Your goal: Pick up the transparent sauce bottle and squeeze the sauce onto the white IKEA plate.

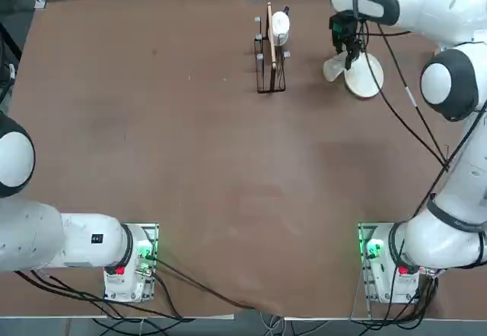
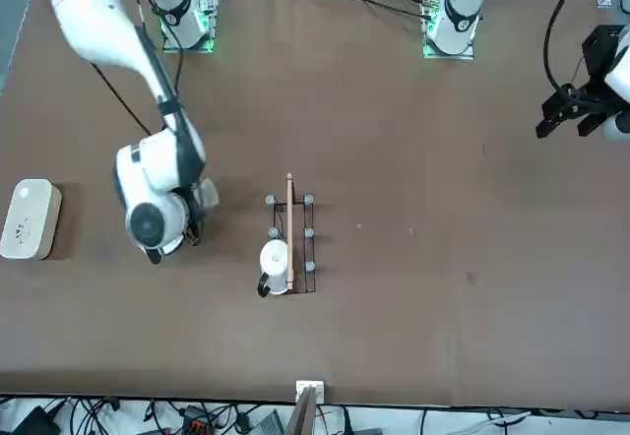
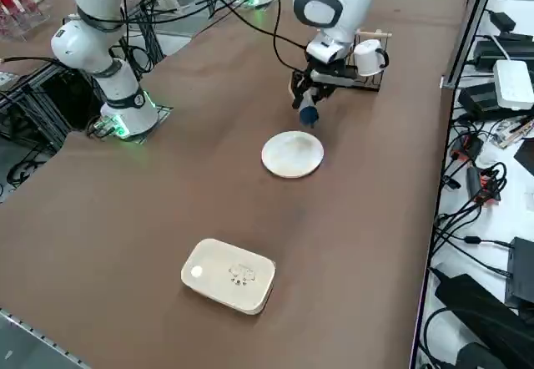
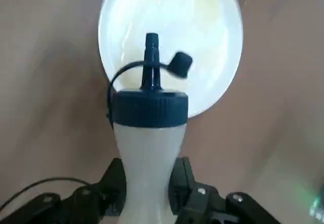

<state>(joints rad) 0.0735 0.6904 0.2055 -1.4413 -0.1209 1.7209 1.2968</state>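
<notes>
My right gripper (image 4: 147,183) is shut on the transparent sauce bottle (image 4: 149,148), gripping its whitish body from both sides. The blue cap (image 4: 149,107) has a thin nozzle, and its small tethered lid hangs open beside it. In the wrist view the nozzle points at the white IKEA plate (image 4: 202,21). From the right side, the gripper (image 3: 313,89) holds the bottle (image 3: 309,112) cap-down, a little above the table by the plate's (image 3: 292,154) rim nearest the rack. From overhead the gripper (image 1: 346,43) hangs over the plate (image 1: 365,77) at the far right.
A black wire rack (image 1: 270,62) holds a small white mug and a wooden stick, left of the plate in the overhead view. A white rounded-rectangular box (image 3: 229,275) lies further along the table. The table's edge (image 3: 434,177) runs close by, with cables beyond it.
</notes>
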